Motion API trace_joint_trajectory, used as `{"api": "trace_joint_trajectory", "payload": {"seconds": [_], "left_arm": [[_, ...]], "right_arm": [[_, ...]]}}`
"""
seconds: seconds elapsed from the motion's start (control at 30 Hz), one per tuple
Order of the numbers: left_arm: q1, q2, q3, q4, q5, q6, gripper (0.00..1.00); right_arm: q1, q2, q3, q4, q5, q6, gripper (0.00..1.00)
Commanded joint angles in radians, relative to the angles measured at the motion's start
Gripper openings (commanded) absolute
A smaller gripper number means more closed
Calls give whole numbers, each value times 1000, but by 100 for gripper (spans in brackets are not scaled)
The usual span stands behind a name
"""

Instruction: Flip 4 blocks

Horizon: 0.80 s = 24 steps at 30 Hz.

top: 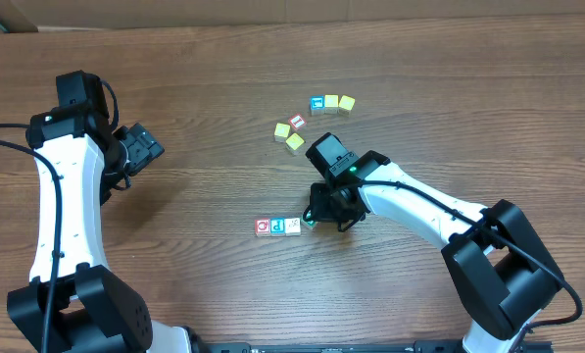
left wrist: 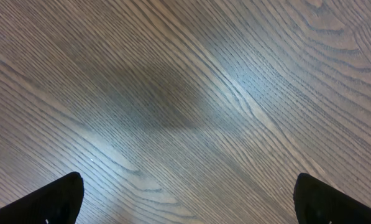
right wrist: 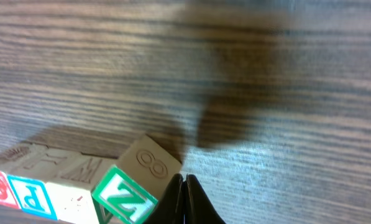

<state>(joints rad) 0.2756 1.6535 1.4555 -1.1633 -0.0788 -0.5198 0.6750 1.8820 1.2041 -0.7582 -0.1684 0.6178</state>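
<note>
We saw our right claw pressed together just beside the tilted Z block; left claw stood spread.

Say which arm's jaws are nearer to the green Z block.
Right. The right jaws, shut, are close beside the tilted green Z block; the left jaws hang open far away, over bare table.

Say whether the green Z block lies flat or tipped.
Tipped: the green Z block leans on one edge, its face slanted, beside the flat white block.

A robotics lab bench: wood-grain table flanked by white arms.
</note>
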Motion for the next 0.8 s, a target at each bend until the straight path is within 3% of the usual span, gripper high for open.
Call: {"api": "trace_joint_trajectory", "payload": {"seconds": [0.0, 0.5, 0.77], "left_arm": [[-1, 2, 6, 0, 1, 15, 100], [-1, 2, 6, 0, 1, 15, 100], [-1, 2, 6, 0, 1, 15, 100]], "right_arm": [[6, -6, -6, -11, -14, 4, 4], [10, -6, -6, 24, 71, 4, 4], [10, -6, -6, 22, 20, 5, 4]]}}
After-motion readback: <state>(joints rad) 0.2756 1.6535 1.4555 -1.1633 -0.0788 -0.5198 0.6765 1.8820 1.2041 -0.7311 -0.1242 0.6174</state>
